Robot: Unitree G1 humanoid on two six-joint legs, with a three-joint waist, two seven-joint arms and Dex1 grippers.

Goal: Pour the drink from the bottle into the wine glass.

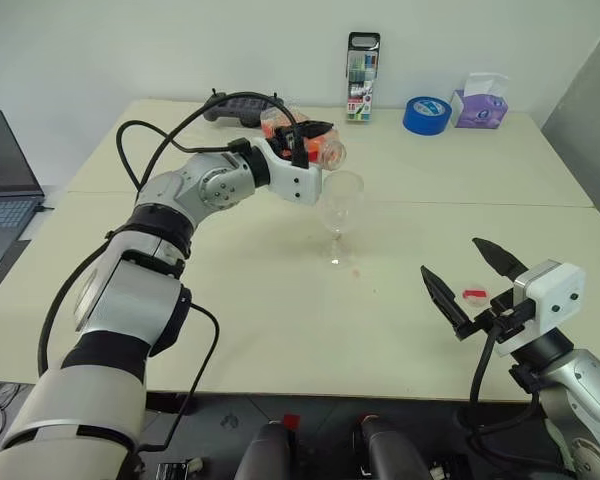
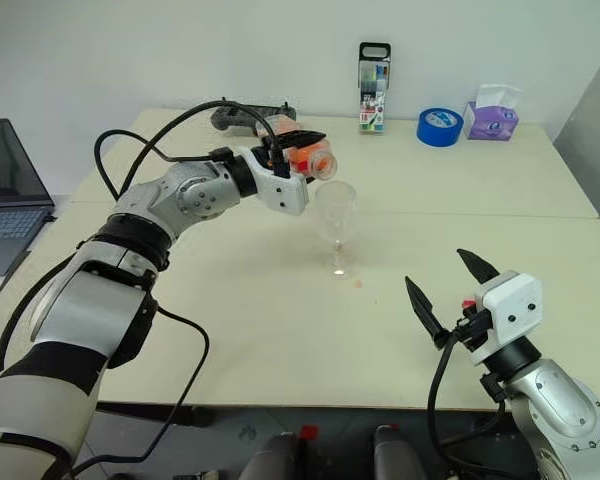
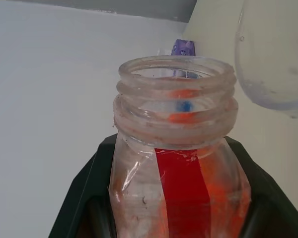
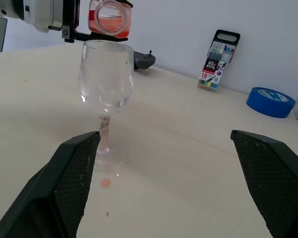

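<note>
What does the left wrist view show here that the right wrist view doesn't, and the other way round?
Left wrist view alone: the bottle's threaded neck up close, cap off, its red label strip, orange residue on the wall, black fingers clamped on both sides.

Right wrist view alone: the wine glass's stem and foot standing on the table, an orange drop beside the foot, the marker case, the blue tape roll, and the open right pincer.

Both: the uncapped bottle mouth beside the glass bowl.
</note>
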